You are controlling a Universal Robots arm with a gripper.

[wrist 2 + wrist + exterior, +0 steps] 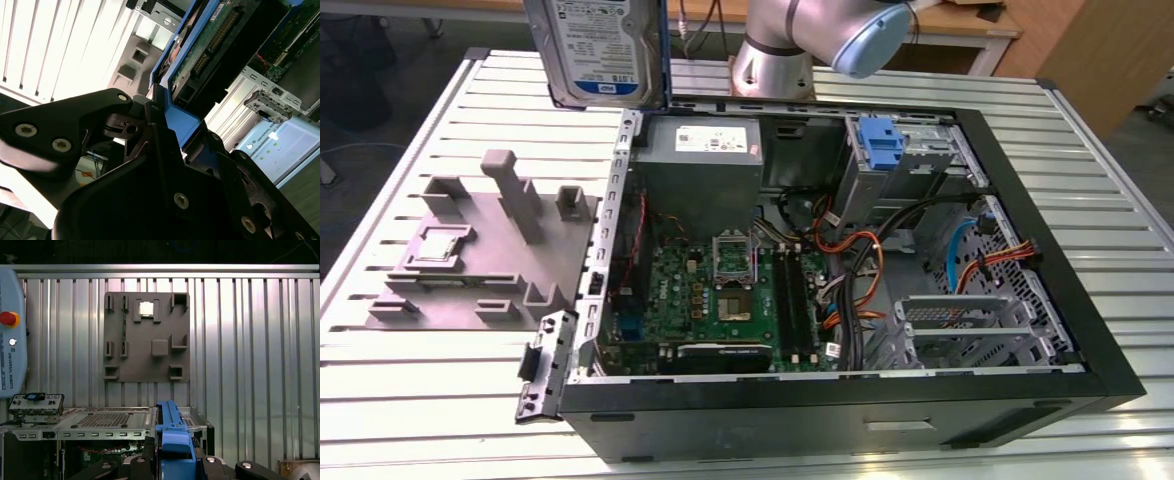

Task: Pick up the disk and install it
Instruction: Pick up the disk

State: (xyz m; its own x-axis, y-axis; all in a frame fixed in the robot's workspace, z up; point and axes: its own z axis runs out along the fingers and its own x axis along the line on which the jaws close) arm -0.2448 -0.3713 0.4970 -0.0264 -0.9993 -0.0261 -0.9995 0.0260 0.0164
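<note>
The disk (600, 50) hangs upright high above the table, over the back corner of the open computer case at the exterior view's left, its white-and-blue label facing the camera. In the first wrist view it is edge-on, a blue strip (172, 437) clamped between my gripper's (175, 461) black fingers (145, 460). The second wrist view has the disk's green circuit-board side (210, 45) and blue carrier frame, with my gripper (165, 135) shut on that frame.
The open computer case (854, 395) lies on the slatted metal table (427, 400). Another blue carrier (883, 145) sits in its drive bay. A grey fixture (480, 250) beside the case holds a small silver chip (146, 308). The arm's base (774, 60) stands behind the case.
</note>
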